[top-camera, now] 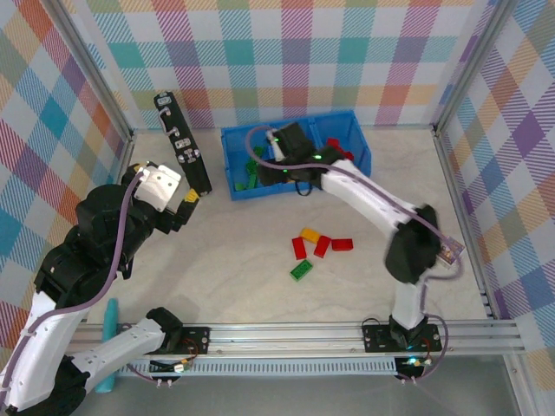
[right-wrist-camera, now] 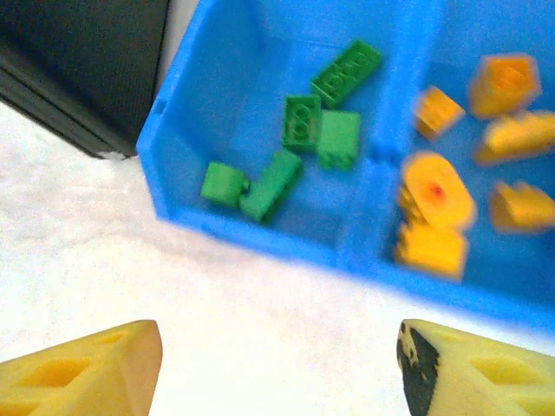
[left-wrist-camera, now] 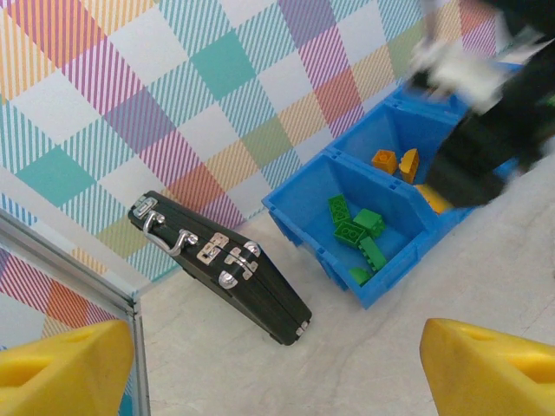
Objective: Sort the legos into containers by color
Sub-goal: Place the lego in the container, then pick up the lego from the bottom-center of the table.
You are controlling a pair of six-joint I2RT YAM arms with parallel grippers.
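Note:
The blue containers stand at the back of the table as one long bin. Its left compartment holds several green legos, the middle one orange legos, and the right one red legos. My right gripper hovers open over the bin's front wall at the green and orange compartments, nothing between its fingers. Loose legos lie mid-table: one yellow, three red and one green. My left gripper hangs open and empty at the left.
A black case with metal latches lies just left of the bin, close to my left gripper. Plaid walls and a metal frame enclose the table. A teal tool lies at the near left edge.

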